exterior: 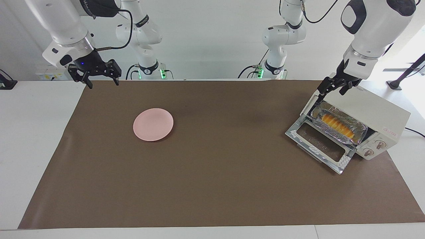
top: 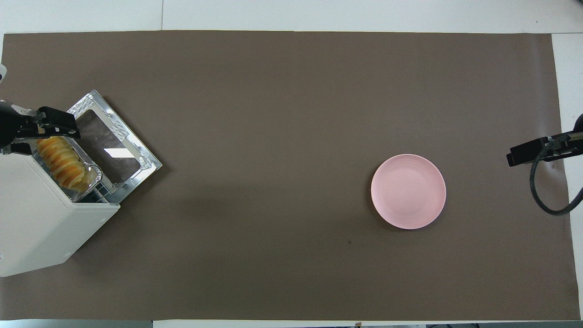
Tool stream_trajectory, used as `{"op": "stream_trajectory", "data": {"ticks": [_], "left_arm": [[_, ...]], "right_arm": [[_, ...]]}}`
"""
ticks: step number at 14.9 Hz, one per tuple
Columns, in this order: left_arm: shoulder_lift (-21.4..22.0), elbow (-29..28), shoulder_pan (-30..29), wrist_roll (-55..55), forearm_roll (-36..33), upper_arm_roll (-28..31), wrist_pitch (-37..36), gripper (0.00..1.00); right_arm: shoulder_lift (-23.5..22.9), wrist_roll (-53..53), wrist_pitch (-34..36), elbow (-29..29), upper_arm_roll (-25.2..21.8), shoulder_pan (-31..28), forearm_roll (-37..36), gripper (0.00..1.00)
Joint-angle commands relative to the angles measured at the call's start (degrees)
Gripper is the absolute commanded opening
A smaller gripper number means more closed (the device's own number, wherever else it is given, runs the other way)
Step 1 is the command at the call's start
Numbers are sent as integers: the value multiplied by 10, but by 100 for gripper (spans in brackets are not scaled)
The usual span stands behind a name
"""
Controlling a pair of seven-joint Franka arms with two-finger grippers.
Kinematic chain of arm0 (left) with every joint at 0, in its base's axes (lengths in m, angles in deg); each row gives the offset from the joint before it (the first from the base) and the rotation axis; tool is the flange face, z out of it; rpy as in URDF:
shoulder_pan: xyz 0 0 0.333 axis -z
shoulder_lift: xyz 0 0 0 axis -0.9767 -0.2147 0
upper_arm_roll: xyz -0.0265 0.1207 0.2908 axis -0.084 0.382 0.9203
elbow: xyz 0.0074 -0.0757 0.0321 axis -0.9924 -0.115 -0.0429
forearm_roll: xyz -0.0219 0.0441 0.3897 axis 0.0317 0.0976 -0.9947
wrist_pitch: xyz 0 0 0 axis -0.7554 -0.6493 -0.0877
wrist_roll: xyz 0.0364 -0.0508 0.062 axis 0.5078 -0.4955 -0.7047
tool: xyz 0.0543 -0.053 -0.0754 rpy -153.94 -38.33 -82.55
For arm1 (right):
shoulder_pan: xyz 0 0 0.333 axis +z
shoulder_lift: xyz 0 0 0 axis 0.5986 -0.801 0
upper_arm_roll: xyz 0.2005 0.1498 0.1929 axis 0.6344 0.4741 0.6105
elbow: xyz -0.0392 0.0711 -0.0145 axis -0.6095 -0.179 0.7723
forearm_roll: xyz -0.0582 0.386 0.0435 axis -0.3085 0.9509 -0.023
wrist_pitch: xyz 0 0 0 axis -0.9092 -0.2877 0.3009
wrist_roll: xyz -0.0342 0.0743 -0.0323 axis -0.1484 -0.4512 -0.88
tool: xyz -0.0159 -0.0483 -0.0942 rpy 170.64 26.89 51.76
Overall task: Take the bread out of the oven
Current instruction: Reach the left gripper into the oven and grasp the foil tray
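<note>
The cream-white oven (exterior: 377, 108) stands at the left arm's end of the table with its glass door (exterior: 319, 141) dropped open. Inside, the yellow-orange bread (exterior: 334, 123) lies in a crinkled foil tray (exterior: 359, 131); from overhead the bread (top: 60, 161) shows at the oven's (top: 41, 218) mouth. My left gripper (exterior: 331, 91) hangs open over the oven's top corner nearest the robots, above the opening, holding nothing. My right gripper (exterior: 103, 84) waits open above the mat's edge at the right arm's end.
A round pink plate (exterior: 153, 124) sits on the brown mat (exterior: 212, 186) toward the right arm's end. The open door (top: 110, 146) juts out onto the mat in front of the oven. A power cord trails off the oven's back.
</note>
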Motion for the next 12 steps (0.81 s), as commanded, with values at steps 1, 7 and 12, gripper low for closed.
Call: {"op": "stream_trajectory", "data": {"ticks": [1,7,12], "left_arm": [[-14,-14,-11,-25,-11,2,27,100],[-170,125,31,-144,-141,3,-43,100],[-236,163,34,-163,-176,6,-45,100]], "right_arm": [[11,-8,0,12,8,-10,-4,100],[11,-8,0,12,8,-10,-4,100],[11,-8,0,12,8,-10,-4,100]]}}
